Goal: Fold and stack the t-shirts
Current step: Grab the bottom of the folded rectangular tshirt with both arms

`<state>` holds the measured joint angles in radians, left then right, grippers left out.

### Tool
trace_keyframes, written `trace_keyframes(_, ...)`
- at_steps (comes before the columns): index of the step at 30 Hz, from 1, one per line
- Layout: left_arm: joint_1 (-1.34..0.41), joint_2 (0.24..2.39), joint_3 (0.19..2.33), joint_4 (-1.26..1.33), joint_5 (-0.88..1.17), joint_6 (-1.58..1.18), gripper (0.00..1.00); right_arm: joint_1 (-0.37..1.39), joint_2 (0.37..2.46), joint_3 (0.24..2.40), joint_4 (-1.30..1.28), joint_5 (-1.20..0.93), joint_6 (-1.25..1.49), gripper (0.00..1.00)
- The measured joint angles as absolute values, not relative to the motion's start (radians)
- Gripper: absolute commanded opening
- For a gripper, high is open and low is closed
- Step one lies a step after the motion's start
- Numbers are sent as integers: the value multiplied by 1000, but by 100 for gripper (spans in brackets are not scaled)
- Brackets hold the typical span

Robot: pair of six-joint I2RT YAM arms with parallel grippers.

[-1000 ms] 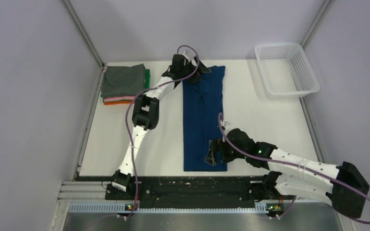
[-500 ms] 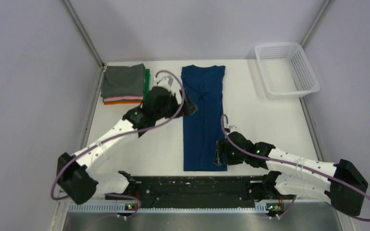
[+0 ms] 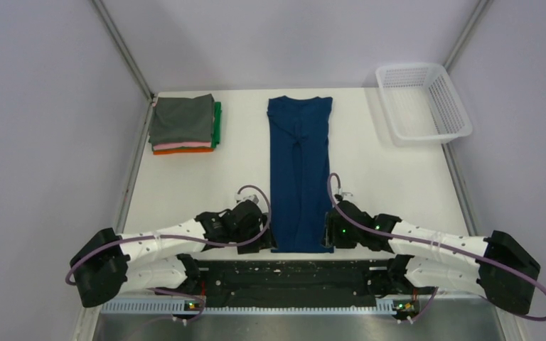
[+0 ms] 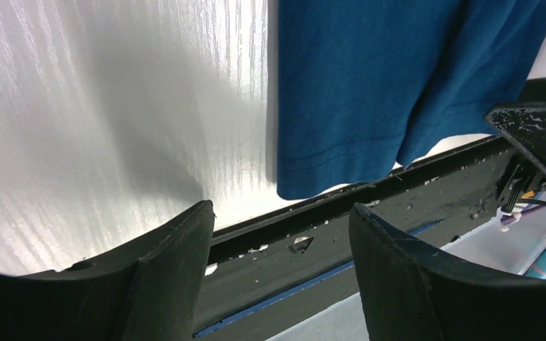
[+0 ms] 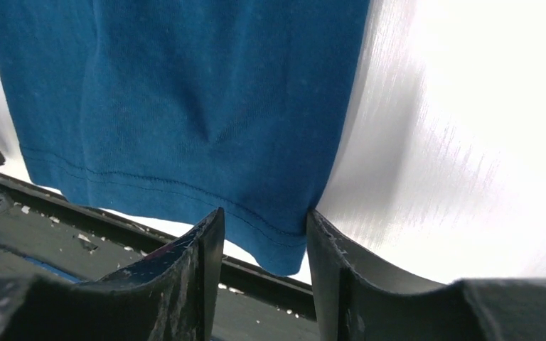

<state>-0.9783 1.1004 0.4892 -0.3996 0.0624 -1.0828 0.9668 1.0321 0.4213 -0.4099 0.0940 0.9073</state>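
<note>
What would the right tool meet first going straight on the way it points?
Probably the navy t-shirt: its near hem corner sits between the open fingers of the right tool, though depth is unclear.

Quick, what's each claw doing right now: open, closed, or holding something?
Left claw: open, holding nothing, just short of the hem of the navy blue cloth t-shirt.
Right claw: open, astride that shirt's other hem corner, not clamped on it.

Bright, even light from above; streaky glare on table (image 5: pixel 469 106) in wrist views; near fingers (image 4: pixel 163 284) dark, blurred.
</note>
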Motion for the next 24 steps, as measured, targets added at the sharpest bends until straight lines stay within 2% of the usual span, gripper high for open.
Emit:
trace_keyframes(4, -980, 1122, 475, -354, 58, -1127, 65, 967, 1014, 405, -403, 93, 930, 37)
trace_keyframes(9, -982, 1220, 505, -290, 52, -1151, 51, 967, 1017, 404, -406, 92, 946, 34)
trace_keyframes(11, -983, 1265, 530, -273, 50, -1152, 39, 967, 1019, 404, -408, 93, 947, 32)
trace_keyframes(14, -983, 1332, 566, -266, 48, -1148, 16, 967, 1020, 404, -413, 94, 948, 26)
trace_keyframes(15, -983, 1348, 578, -274, 42, -1148, 5, 967, 1021, 404, -416, 96, 949, 25)
trace_keyframes(16, -983, 1361, 589, -288, 33, -1148, 0, 967, 1021, 404, -421, 97, 952, 24)
trace_keyframes(23, -987, 1347, 604, -363, -25, -1153, 0, 967, 1009, 406, -463, 105, 960, 18)
trace_keyframes(24, -987, 1335, 596, -369, -29, -1155, 0, 967, 1005, 406, -472, 105, 962, 13)
